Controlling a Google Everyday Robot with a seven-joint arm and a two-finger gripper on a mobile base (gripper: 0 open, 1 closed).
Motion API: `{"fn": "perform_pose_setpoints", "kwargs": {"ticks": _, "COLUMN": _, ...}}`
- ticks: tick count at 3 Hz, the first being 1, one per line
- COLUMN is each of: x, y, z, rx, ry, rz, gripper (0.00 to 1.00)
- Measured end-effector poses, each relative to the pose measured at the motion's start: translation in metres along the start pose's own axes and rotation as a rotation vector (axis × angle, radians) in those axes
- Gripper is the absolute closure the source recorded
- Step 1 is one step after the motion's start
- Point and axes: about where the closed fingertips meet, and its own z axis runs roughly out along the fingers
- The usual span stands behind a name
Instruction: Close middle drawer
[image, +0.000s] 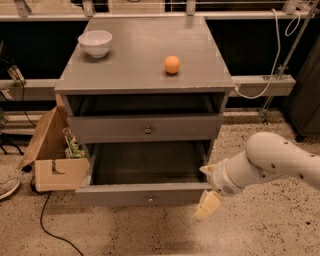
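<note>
jaws, fully open, hang by the right end of the middle drawer (145, 194), seemingly stiff wood best pushed front-on.

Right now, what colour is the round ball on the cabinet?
Orange ball, camera view; gripper near the open grey drawer's front corner.

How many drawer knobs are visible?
2: one on the upper drawer, one on the open middle drawer, by whose right corner the gripper hangs. More may be hidden.

The middle drawer (145, 194) — grey, shallow, narrow front, 1 small round knob (150, 198) — stands level, pulled well out of the cabinet (140, 60); the gripper (209, 194) is low off the cabinet's front right.
</note>
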Motion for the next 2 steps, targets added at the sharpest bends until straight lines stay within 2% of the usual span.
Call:
{"fn": "perform_pose_setpoints", "kwargs": {"ticks": 1, "x": 0.016, "y": -0.008, "z": 0.021, "rx": -0.007, "ry": 0.04, "rz": -0.007, "gripper": 0.0}}
{"fn": "perform_pose_setpoints", "kwargs": {"ticks": 2, "x": 0.042, "y": -0.02, "z": 0.05, "rx": -0.028, "ry": 0.081, "rz": 0.011, "gripper": 0.03}}
